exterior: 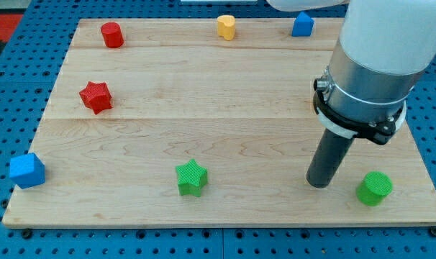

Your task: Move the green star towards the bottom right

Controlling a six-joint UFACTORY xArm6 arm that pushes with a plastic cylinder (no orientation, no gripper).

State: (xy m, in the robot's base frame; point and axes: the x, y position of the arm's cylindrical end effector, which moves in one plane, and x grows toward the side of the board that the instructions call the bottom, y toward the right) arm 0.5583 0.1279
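Green star (191, 177): small, rigid, likely light; near worktop (225, 93) bottom edge. No claw fitted; my tip (318, 183) stands well apart, toward the bottom-right corner. Push its left-side points.

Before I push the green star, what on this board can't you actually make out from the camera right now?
- Board behind my arm: the arm's body covers the view's upper right, so anything there is hidden.
- Blue block at the view's top: its right side is close to the arm; full shape unclear.
- My tip: whether it touches the board cannot be told. It stands left of the green cylinder, well right of the green star.
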